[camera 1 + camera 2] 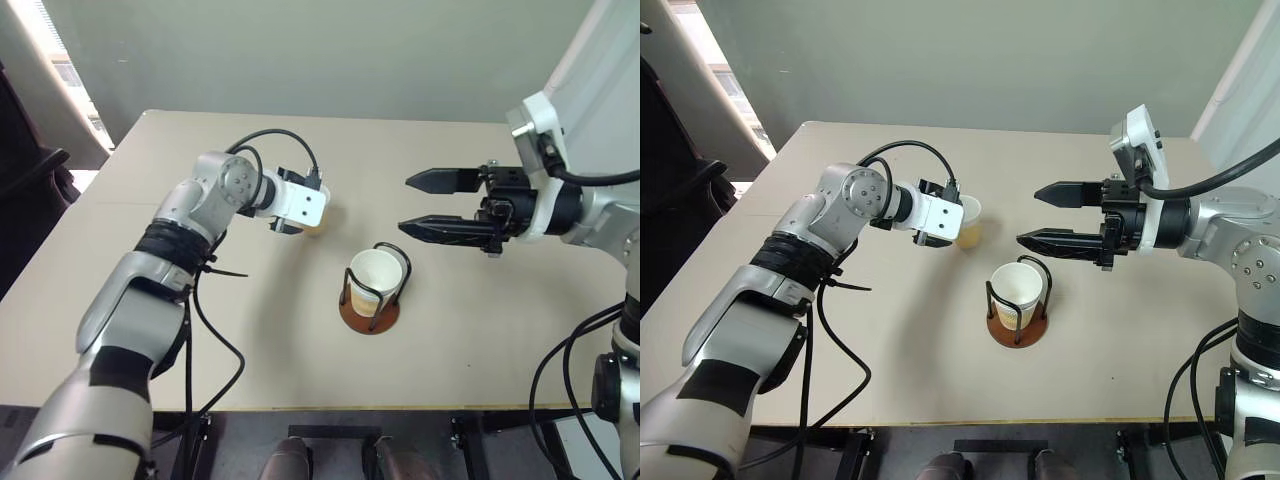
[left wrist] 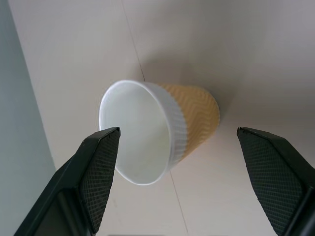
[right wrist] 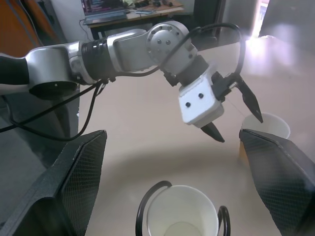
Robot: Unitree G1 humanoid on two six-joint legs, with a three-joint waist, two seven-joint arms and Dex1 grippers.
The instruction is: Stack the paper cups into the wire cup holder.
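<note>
A beige tabletop (image 1: 480,360) carries the wire cup holder (image 1: 372,312), a reddish-brown disc with two thin black wire arches, standing near the middle toward the front edge. One paper cup (image 1: 374,276) sits upright inside the holder, between the arches, its white inside open to view. A second paper cup (image 1: 969,220) stands upright on the bare tabletop, farther back than the holder and toward the robot's left, apart from it. The left pincer (image 1: 940,232) is poised at this loose cup with its two black fingers spread wide, one on either side of the cup; in the left wrist view the cup (image 2: 160,129) lies between the fingertips (image 2: 101,172) with a gap on each side, so nothing is grasped. The right pincer (image 1: 425,205) hangs above the tabletop just to the right of the holder, pointing toward the left arm, its fingers released and empty.
</note>
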